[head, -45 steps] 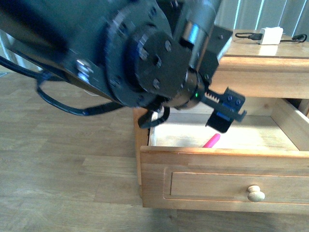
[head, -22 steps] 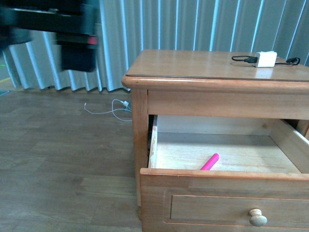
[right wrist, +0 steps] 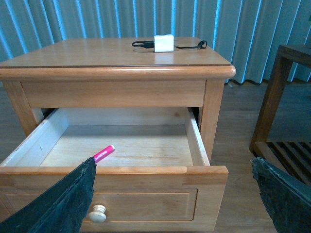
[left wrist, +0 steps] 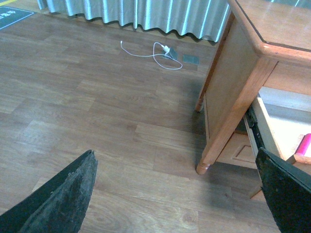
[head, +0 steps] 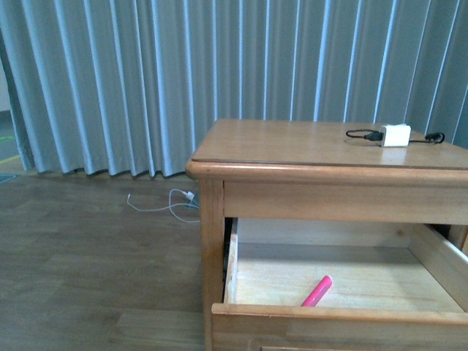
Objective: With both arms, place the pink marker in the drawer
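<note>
Left gripper (left wrist: 174, 151) gone from front view; only right wrist view shows drawer (right wrist: 146, 171) knob (right wrist: 97, 213).

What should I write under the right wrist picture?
Pink marker lying inside the open drawer, framed by the open right gripper.

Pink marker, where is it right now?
Low and right of centre in the front view, the pink marker lies on the floor of the open drawer, just behind its front wall.

white charger (head: 395, 135), grey curtain (head: 146, 80), floor cable (left wrist: 170, 51)
</note>
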Robot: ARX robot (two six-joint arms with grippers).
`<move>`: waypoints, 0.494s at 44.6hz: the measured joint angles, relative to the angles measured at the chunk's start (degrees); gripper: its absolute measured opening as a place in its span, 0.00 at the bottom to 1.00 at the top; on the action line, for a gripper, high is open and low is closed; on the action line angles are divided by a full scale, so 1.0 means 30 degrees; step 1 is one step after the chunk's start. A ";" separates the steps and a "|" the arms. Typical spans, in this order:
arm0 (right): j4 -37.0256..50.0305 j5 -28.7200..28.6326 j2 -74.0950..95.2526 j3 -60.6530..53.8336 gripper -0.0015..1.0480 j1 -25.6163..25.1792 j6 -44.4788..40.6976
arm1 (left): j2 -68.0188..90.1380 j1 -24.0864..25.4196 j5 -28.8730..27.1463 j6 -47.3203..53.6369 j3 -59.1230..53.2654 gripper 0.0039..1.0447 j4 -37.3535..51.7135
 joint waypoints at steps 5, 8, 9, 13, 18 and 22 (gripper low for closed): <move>0.0000 0.0007 0.0000 0.0000 0.92 -0.0007 0.0000 | -0.0036 -0.0029 0.0022 -0.0153 0.0000 0.94 0.0000; 0.0000 0.0007 0.0000 0.0000 0.92 0.0000 0.0000 | -0.0168 -0.0029 0.0211 -0.0015 -0.0080 0.93 0.0109; 0.0000 0.0000 0.0007 0.0000 0.92 0.0000 0.0000 | -0.0729 0.0102 0.0925 0.0437 -0.0474 0.89 0.0882; 0.0000 0.0007 0.0007 0.0000 0.92 -0.0007 0.0000 | -0.3126 0.1158 0.3475 0.2652 -0.1960 0.68 0.2310; 0.0000 0.0000 0.0000 0.0000 0.92 0.0000 0.0000 | -0.3701 0.2339 0.4357 0.3242 -0.2623 0.49 0.2382; 0.0000 0.0007 0.0000 0.0000 0.92 0.0000 0.0000 | -0.4022 0.3089 0.5391 0.3446 -0.3009 0.36 0.2375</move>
